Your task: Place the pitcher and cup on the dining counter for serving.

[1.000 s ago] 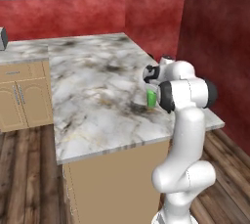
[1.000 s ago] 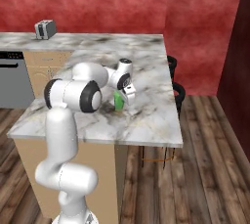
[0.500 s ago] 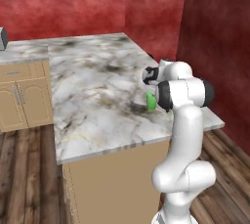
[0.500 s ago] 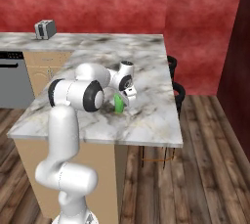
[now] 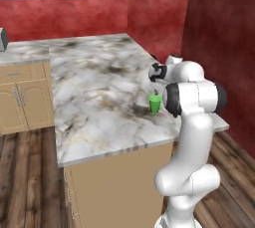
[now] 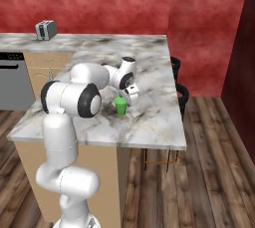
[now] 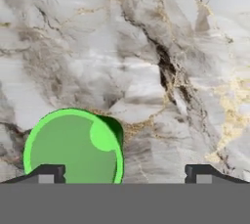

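From the left base view, I see the cup (image 5: 155,103) standing up on the dining counter (image 5: 94,97), near the edge closest to my white arm. My gripper (image 5: 158,91) hangs right above the cup. It is small here and partly hidden by my arm, so I cannot tell from this side how my fingers stand.

From the right base view, the cup (image 6: 120,106) sits on the marble top (image 6: 149,117), not far from the front edge. My gripper (image 6: 131,98) is just beside and above it. A toaster (image 6: 46,29) sits far back on the other counter.

From the hand view, I look straight down. The cup (image 7: 73,147) is a green circle at the bottom left. My two fingertips (image 7: 47,173) are far apart, so my fingers are open and hold nothing. The cup sits off to one side, close to one fingertip, not in the middle between them.

I think the cup is put down now. What could go wrong? If I swing sideways before I lift, that near finger could bump the cup and tip it over. I do not see the pitcher here.
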Tool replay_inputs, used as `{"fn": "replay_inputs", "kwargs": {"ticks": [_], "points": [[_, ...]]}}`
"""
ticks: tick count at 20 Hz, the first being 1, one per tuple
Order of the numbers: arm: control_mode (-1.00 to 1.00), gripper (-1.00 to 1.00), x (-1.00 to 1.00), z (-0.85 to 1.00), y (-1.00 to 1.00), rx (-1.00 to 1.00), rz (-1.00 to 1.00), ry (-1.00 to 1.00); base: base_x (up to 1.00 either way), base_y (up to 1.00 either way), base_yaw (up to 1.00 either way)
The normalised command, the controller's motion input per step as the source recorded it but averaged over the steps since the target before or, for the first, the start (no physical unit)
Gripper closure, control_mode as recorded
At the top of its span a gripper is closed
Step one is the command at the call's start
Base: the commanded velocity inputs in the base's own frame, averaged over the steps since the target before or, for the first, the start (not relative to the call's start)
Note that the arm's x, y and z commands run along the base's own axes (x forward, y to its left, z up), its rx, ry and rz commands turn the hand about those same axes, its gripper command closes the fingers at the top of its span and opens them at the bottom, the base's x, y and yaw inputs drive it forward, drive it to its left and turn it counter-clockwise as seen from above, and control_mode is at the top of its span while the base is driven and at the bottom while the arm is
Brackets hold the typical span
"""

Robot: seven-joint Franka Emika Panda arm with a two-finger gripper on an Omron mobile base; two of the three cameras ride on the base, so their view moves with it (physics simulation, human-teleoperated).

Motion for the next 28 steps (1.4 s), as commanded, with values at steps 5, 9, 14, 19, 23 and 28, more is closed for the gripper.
{"fn": "replay_inputs", "kwargs": {"ticks": [5,9,14,19,23,28], "points": [[-1.00,-1.00,-0.72,0.80,0.22,-0.01,0.01,-0.23,0.00,0.00,0.00],[-1.00,-1.00,-0.86,0.93,0.47,-0.01,0.07,-0.15,0.00,0.00,0.00],[-1.00,-1.00,-0.99,0.93,0.54,0.00,0.12,-0.06,0.00,0.00,0.00],[-1.00,-1.00,-1.00,0.70,0.48,0.00,0.18,-0.01,0.00,0.00,0.00],[-1.00,-1.00,-1.00,0.38,0.43,0.00,0.19,0.00,0.00,0.00,0.00],[-1.00,-1.00,-1.00,0.06,0.41,-0.01,0.10,-0.07,0.00,0.00,0.00]]}}
